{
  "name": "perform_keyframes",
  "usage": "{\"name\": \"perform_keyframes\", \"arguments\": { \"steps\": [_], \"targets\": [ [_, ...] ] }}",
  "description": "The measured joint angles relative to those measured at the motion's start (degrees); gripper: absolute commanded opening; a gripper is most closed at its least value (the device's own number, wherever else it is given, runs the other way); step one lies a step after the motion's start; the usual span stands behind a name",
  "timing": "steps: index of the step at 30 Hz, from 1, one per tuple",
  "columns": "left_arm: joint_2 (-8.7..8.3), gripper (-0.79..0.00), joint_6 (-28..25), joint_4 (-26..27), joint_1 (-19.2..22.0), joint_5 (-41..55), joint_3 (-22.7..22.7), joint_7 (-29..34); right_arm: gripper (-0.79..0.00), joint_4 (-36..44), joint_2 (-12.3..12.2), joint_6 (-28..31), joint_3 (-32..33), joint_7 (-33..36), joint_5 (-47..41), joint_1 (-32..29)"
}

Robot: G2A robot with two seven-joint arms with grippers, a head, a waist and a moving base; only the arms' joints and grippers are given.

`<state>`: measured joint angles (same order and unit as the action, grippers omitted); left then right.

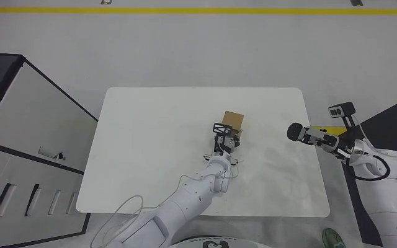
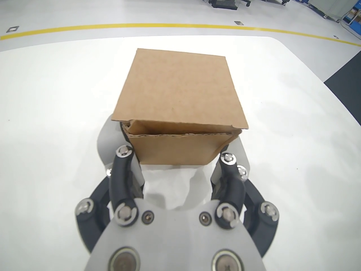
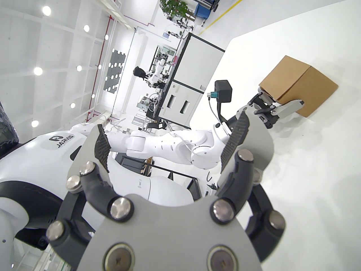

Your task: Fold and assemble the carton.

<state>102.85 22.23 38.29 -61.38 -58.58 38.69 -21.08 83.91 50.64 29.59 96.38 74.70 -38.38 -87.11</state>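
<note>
A brown carton [image 1: 233, 119] stands folded into a cube near the middle of the white table [image 1: 155, 155]. In the left wrist view the carton [image 2: 180, 94] has its top flap down, with a narrow gap along the near edge. My left gripper [image 2: 175, 138] straddles the near face, one finger against each side wall. From the right wrist view that same left gripper [image 3: 277, 105] clasps the carton [image 3: 299, 83] low at its corner. Just inside the table's right edge, my right gripper [image 1: 293, 131] hangs open in the air, and nothing sits between its ribbed pads [image 3: 235, 139].
A grey cabinet with a black frame [image 1: 31, 142] stands left of the table. Bare table surface lies all around the carton. A yellow floor line [image 1: 198, 10] runs beyond the far edge.
</note>
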Motion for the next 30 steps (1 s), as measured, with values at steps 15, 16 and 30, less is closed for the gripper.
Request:
{"name": "perform_keyframes", "arguments": {
  "steps": [15, 16, 30],
  "targets": [
    [-4.67, -0.785, -10.6, 13.2, -3.2, -10.3, 4.3, 10.4, 0.0, 0.0, 0.0, 0.0, 0.0, 0.0, 0.0, 0.0],
    [-5.35, -0.785, -12.1, 15.2, -3.9, -11.2, 5.0, 12.1, 0.0, 0.0, 0.0, 0.0, 0.0, 0.0, 0.0, 0.0],
    [-12.71, -0.785, -30.0, 44.7, -16.5, -20.4, 16.1, 33.2, 0.0, 0.0, 0.0, 0.0, 0.0, 0.0, 0.0, 0.0]
  ]
}}
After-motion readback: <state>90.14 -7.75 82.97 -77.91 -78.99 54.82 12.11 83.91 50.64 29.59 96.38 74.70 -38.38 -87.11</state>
